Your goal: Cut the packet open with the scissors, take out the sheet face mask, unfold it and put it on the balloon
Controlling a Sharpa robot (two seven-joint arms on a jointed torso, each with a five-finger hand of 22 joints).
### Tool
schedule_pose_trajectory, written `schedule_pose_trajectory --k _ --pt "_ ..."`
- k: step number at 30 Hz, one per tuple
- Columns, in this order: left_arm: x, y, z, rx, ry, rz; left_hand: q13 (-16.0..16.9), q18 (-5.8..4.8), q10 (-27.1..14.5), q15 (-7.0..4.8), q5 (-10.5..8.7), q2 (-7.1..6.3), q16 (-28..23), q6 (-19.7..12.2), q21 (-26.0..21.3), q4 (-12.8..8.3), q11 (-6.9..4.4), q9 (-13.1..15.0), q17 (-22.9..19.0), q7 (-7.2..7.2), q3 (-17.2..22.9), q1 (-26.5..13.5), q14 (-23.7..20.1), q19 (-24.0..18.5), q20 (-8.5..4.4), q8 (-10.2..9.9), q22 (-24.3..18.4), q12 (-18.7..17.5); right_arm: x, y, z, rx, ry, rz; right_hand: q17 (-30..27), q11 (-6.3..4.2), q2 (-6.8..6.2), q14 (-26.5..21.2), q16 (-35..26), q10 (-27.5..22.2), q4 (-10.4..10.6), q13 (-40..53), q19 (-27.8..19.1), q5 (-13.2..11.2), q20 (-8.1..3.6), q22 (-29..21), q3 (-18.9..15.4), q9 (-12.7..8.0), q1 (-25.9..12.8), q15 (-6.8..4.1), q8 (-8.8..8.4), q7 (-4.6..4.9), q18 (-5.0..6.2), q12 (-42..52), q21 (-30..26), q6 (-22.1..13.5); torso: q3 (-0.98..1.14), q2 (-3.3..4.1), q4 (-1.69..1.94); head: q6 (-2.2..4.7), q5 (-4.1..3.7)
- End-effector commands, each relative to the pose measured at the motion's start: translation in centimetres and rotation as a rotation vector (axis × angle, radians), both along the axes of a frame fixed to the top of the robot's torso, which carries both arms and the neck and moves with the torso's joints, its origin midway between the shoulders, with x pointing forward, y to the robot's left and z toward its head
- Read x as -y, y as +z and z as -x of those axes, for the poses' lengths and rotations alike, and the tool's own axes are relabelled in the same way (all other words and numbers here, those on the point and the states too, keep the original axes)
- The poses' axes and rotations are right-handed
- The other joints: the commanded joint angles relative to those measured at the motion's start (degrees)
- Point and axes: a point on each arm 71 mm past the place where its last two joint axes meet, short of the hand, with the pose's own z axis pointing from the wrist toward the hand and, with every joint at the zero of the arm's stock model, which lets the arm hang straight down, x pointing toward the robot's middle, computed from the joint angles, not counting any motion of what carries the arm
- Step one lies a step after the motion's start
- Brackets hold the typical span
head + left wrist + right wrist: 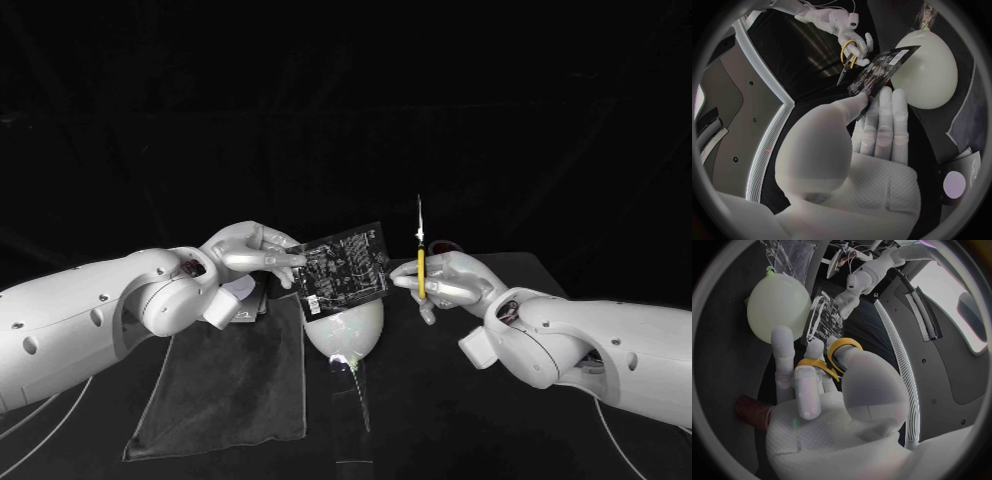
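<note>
The left robot hand (257, 256) is gripping the seemingly uncut packet (348, 263) while the right robot hand (441, 281) is gripping the scissors (420, 262).

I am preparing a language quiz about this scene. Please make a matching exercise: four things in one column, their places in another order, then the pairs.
1 packet
2 scissors
3 balloon
4 dark cloth

A held in the right hand, blades pointing up
B spread flat beside the balloon
C held in the left hand
D below the packet, between the two hands

Pairs: 1-C, 2-A, 3-D, 4-B

Black packet (346, 262), white print; yellow-handled scissors (420, 264); pale balloon (346, 335).
</note>
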Motion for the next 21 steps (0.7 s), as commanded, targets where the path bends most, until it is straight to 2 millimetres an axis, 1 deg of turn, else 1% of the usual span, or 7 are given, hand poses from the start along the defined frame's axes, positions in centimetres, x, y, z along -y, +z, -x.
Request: schedule_pose_trajectory --k 1,4,9,13,21 --pt "0.1 0.4 -0.1 0.015 0.012 0.028 0.10 0.71 0.82 -0.28 0.35 0.25 -0.40 0.03 0.40 -0.14 -0.39 3.29 0.09 0.27 0.35 -0.23 0.20 -0.25 -0.01 0.25 0.06 -0.28 -0.2 0.2 -0.1 0.015 0.002 -0.020 9.88 -0.26 -0.88 4.97 0.26 19.32 0.02 19.80 -0.01 -0.01 0.65 0.05 -0.66 -0.58 0.36 0.42 -0.44 2.38 -0.57 45.07 0.00 -3.25 0.00 -0.01 0.11 0.36 -0.18" --pt "0.1 0.4 -0.1 0.014 0.008 0.028 0.10 0.71 0.82 -0.28 0.35 0.25 -0.40 0.03 0.40 -0.14 -0.39 3.29 0.09 0.27 0.35 -0.23 0.20 -0.25 -0.01 0.25 0.06 -0.28 -0.2 0.1 -0.3 0.017 -0.004 -0.018 9.84 -0.19 -0.86 4.95 0.25 19.30 0.03 19.76 0.00 -0.01 0.73 0.07 -0.91 -0.89 0.60 0.48 -0.47 2.45 -0.56 45.04 0.00 -3.54 0.01 -0.06 0.17 0.25 -0.12" --pt "0.3 0.4 0.1 0.011 -0.006 0.032 0.11 0.71 0.82 -0.28 0.35 0.31 -0.41 0.01 0.51 -0.39 -0.39 3.35 0.18 0.28 0.55 -0.49 0.21 -0.28 -0.01 0.25 0.11 -0.28 0.0 0.0 -0.6 0.021 -0.025 -0.013 9.91 -0.11 -0.76 4.95 0.33 19.29 0.04 19.78 0.01 -0.01 0.83 0.07 -1.21 -1.32 0.94 0.56 -0.48 2.54 -0.53 45.06 -0.03 -3.92 -0.05 -0.01 0.17 0.18 -0.31" --pt "0.2 0.5 0.1 0.010 -0.011 0.033 0.11 0.71 0.82 -0.27 0.35 0.33 -0.41 0.01 0.54 -0.45 -0.39 3.36 0.20 0.28 0.59 -0.57 0.21 -0.29 0.00 0.25 0.12 -0.28 0.3 -0.1 -0.8 0.022 -0.037 -0.008 9.91 -0.11 -0.76 4.95 0.33 19.29 0.04 19.78 0.01 -0.01 0.83 0.07 -1.21 -1.32 0.94 0.56 -0.48 2.54 -0.53 45.06 -0.03 -3.92 -0.03 0.01 0.08 0.25 -0.27" --pt "-0.1 0.5 0.1 0.010 -0.007 0.031 0.11 0.71 0.82 -0.27 0.34 0.39 -0.42 -0.01 0.59 -0.56 -0.38 3.39 0.24 0.28 0.67 -0.69 0.21 -0.30 0.00 0.25 0.15 -0.28 1.0 -0.1 -1.3 0.030 -0.064 0.001 9.94 -0.09 -0.71 4.96 0.36 19.29 0.02 19.76 0.03 -0.01 0.86 0.10 -1.30 -1.45 1.10 0.59 -0.42 2.55 -0.53 45.05 -0.01 -3.93 0.01 -0.01 0.08 0.29 -0.28"
